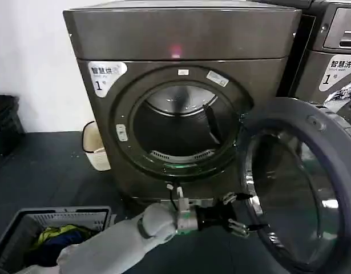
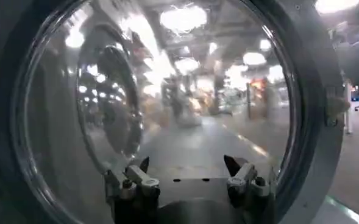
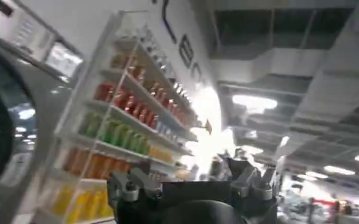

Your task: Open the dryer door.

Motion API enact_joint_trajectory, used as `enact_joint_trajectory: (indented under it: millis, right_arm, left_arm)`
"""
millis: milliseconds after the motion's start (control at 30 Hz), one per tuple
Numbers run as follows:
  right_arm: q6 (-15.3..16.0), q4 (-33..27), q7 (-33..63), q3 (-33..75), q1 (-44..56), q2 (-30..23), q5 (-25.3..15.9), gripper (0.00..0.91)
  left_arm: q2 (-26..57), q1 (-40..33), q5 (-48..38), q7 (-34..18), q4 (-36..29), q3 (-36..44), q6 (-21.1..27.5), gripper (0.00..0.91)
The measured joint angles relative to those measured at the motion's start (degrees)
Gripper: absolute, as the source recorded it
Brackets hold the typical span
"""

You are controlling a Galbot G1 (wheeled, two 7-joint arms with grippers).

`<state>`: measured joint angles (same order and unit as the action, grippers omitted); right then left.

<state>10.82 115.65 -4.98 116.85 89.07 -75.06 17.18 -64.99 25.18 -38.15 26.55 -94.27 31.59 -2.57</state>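
The dryer door [image 1: 329, 134] stands swung wide to the right, its grey inner rim and dark glass bowl facing the machine. The round drum opening [image 1: 178, 125] is uncovered. My left gripper [image 1: 253, 212] reaches in low from the left and sits open at the door's inner chrome ring, near the lower edge. In the left wrist view the door glass [image 2: 167, 91] is close ahead of the open left gripper [image 2: 187, 164], with nothing between the fingers. In its own wrist view my right gripper [image 3: 194, 176] is open, aimed up at shelves and ceiling.
A grey laundry basket [image 1: 27, 220] with clothes sits on the floor at the lower left. A small white basket [image 1: 94, 147] stands against the dryer's left side. A neighbouring machine [image 1: 335, 51] is at the upper right, behind the open door.
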Motion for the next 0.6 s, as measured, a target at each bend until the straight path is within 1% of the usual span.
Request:
enact_joint_trajectory:
  millis: [133,233,600]
  right_arm:
    - [-0.53,-0.24,-0.14,3.04,1.05,0.36,-0.58,0.907]
    - [-0.58,-0.44,-0.58,4.78,1.64,0.77,-0.51,0.907]
    - [-1.48,-0.76,-1.97,7.04,2.85,1.26,-0.05,0.907]
  left_arm:
    - [-2.75,-1.38,0.16,-1.75,2.51,1.40,-0.19,0.907]
    - [-4.95,-2.72,0.55,-2.61,4.64,2.40,-1.33,0.907]
    - [-12.30,-6.70,1.18,-6.35,12.57,4.90,-3.81,0.907]
